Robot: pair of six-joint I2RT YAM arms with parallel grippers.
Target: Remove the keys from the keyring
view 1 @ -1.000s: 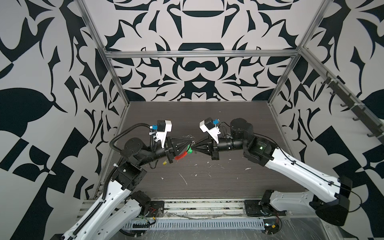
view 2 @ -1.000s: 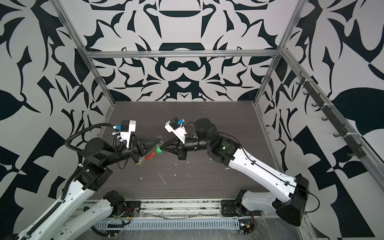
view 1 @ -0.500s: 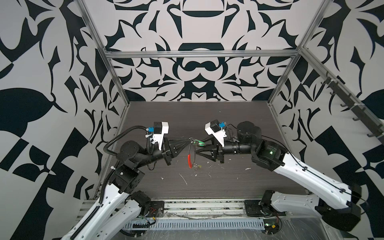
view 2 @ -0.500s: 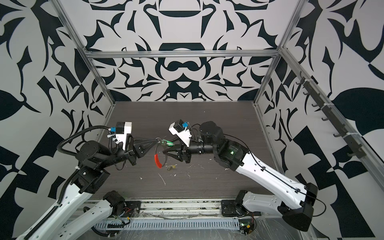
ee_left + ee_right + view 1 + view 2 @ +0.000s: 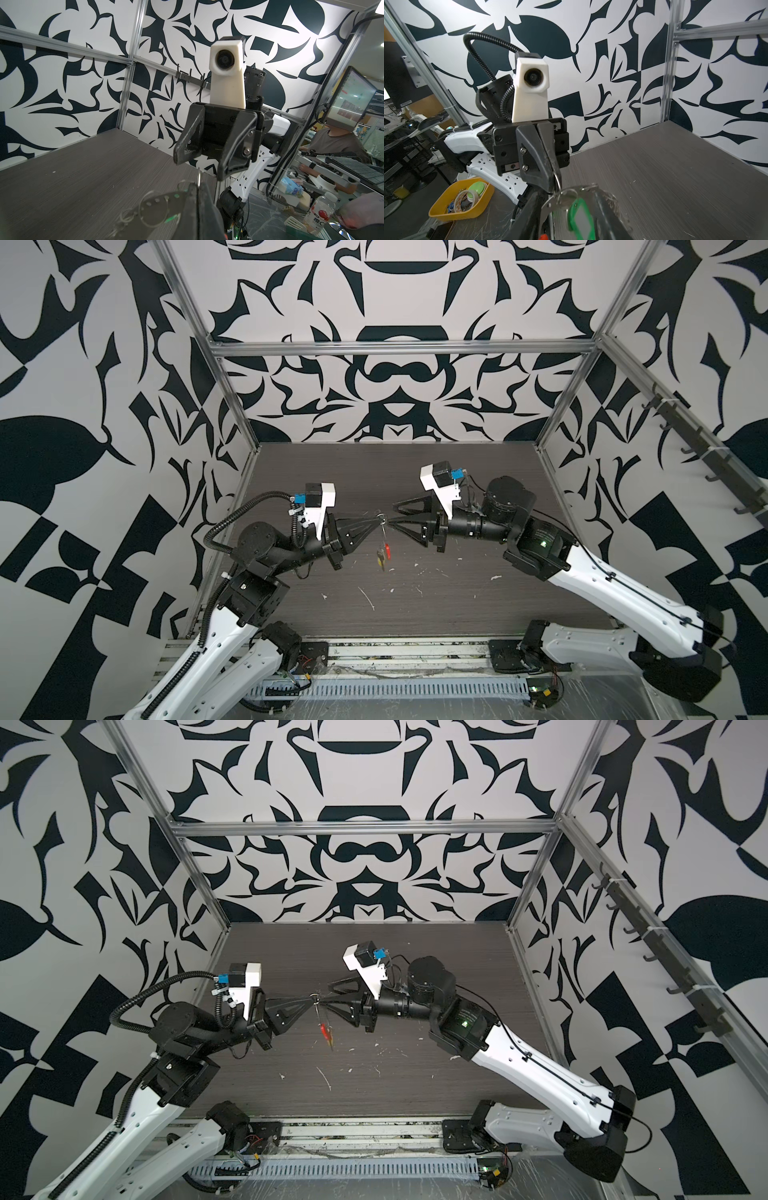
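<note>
- The left gripper is squeezed tight; the right wrist view shows it pinching a small silver ring at the very top of the bunch
- The right gripper faces it, tip to tip, with its jaws partly apart, and I see nothing held between them
- In both top views the two grippers almost meet, high above the table, and the lower finger of the right one is just beside the pinched ring
- The keyring hangs down from the left gripper as thin wire loops, and its red sleeve dangles below in the air
- The yellow key hangs right next to the red sleeve, a little lower, and does not touch the table
- The green key shows best in the right wrist view, blurry and close, hanging under the wire loops between the right gripper's two fingers
- I cannot tell for sure if the green key is on the wire or only resting against it, but it looks hooked on
- The step in hand, as I judge it: one arm holds the bunch up so the other can work a key off, and no key looks free yet
- The next move probably needs the right gripper to close on the green key or its little ring, then slide it along the wire to the gap
- The left gripper needs a firm hold for that, since the bunch can swing and the ring is thin and slippery
</note>
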